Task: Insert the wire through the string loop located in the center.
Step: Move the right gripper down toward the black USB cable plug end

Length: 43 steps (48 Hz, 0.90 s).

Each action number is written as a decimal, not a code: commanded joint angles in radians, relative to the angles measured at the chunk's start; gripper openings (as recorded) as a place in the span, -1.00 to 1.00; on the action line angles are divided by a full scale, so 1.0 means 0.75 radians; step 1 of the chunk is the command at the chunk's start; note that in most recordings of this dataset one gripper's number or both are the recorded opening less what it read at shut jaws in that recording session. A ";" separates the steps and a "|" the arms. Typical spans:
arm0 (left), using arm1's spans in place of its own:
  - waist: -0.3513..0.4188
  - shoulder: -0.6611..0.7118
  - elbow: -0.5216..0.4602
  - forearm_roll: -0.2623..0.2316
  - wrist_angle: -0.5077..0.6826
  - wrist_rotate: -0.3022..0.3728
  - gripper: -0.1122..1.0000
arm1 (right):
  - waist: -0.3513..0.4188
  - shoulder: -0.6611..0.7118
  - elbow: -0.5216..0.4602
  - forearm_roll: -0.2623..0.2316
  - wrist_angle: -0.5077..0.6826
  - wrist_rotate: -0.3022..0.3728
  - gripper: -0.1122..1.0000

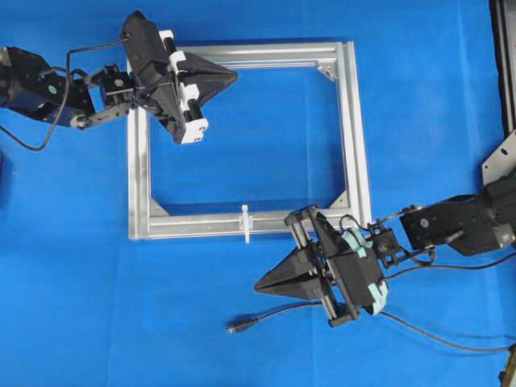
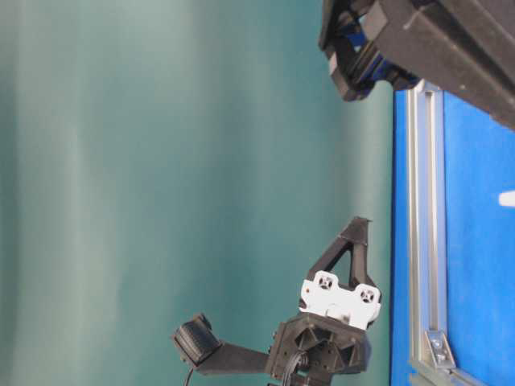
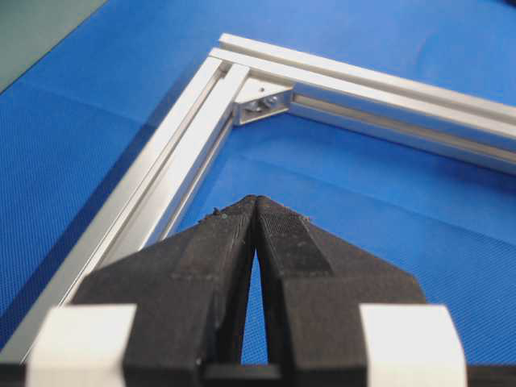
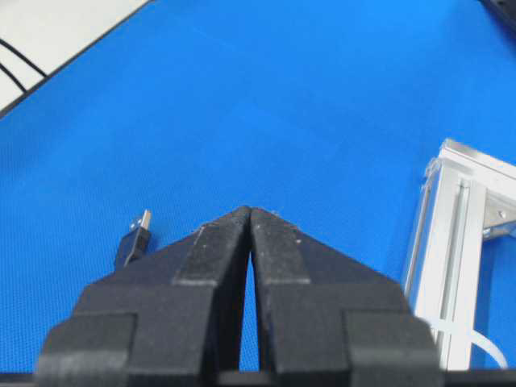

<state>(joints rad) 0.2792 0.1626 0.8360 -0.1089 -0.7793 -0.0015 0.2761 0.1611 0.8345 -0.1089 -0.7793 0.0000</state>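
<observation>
The wire (image 1: 274, 312) is a thin black cable lying on the blue mat in front of the frame, its plug tip to the left. In the right wrist view the plug (image 4: 135, 239) lies just left of my fingers. The white string loop (image 1: 245, 223) stands at the middle of the near bar of the silver frame (image 1: 355, 129), and it also shows in the right wrist view (image 4: 488, 348). My right gripper (image 1: 258, 287) (image 4: 250, 210) is shut and empty, hovering between the near bar and the wire. My left gripper (image 1: 234, 76) (image 3: 255, 200) is shut and empty over the frame's far bar.
The square aluminium frame (image 3: 193, 137) lies flat on the blue mat. A black stand (image 1: 504, 64) and a metal bracket (image 1: 500, 157) sit at the right edge. The left arm's cable (image 1: 32, 145) loops off at the far left.
</observation>
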 commanded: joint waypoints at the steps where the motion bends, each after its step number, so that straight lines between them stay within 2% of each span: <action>1: -0.002 -0.065 -0.018 0.027 0.002 0.012 -0.80 | 0.025 -0.057 -0.027 -0.010 -0.006 -0.014 -0.80; 6: 0.002 -0.065 -0.014 0.027 0.002 0.012 -0.80 | 0.039 -0.065 -0.035 -0.031 0.012 -0.016 -0.89; 30: 0.002 -0.070 -0.002 0.031 0.002 0.014 -0.80 | 0.039 -0.067 -0.031 -0.031 0.047 0.098 -0.87; 35: 0.004 -0.070 -0.002 0.031 0.002 0.014 -0.80 | 0.039 -0.067 -0.035 -0.029 0.057 0.112 -0.69; 39: 0.002 -0.070 -0.002 0.031 0.002 0.014 -0.80 | 0.039 -0.067 -0.041 -0.018 0.078 0.121 -0.36; 43: 0.004 -0.070 -0.002 0.031 0.002 0.016 -0.80 | 0.041 -0.067 -0.043 -0.008 0.096 0.123 0.08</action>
<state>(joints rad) 0.2807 0.1411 0.8422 -0.0890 -0.7731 0.0077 0.3053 0.1381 0.8191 -0.1227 -0.7118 0.0905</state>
